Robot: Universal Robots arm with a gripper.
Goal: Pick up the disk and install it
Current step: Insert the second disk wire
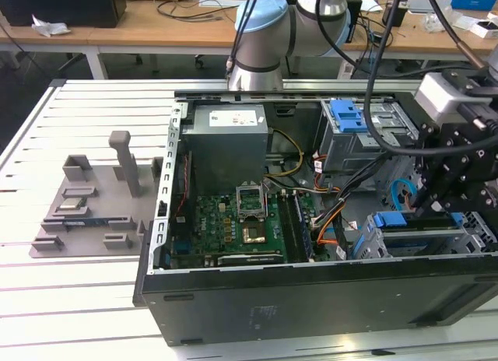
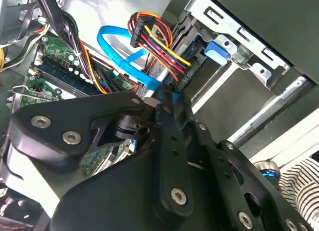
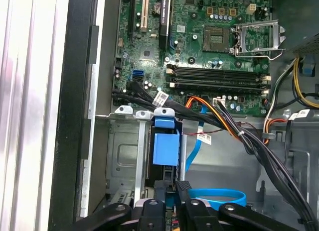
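The gripper (image 3: 171, 189) stands directly over the drive cage (image 3: 122, 156), which sits in the corner of the open computer case (image 1: 272, 308) on the exterior view's right. In the first wrist view its two black fingers (image 3: 182, 187) lie close together, with only a thin gap. They are not yet clamped across the narrow edge of the disk (image 3: 165, 147). I judge this grip to be chosen because the disk goes into the cage on its edge, so only the thin side is free to hold.

The disk is already inside a slot of the drive cage. Its blue plastic rail shows between the metal walls of the cage, and the blue tab at the end is level with the cage's rim. It looks mostly seated, though I cannot tell whether it has latched.

Just beside the drive cage, a bundle of black, orange and red power cables (image 3: 234, 132) crosses from the motherboard (image 3: 209, 66). A flat blue data cable (image 3: 219, 195) loops close to the gripper. These cables are the nearest things in the way: they could catch on a finger or press against the disk's connector end.

Farther from the drive cage are the grey power supply (image 1: 229, 143) and a second bay with a bare blue latch (image 1: 348, 116). A grey parts fixture (image 1: 85, 213) lies outside the case, well apart.
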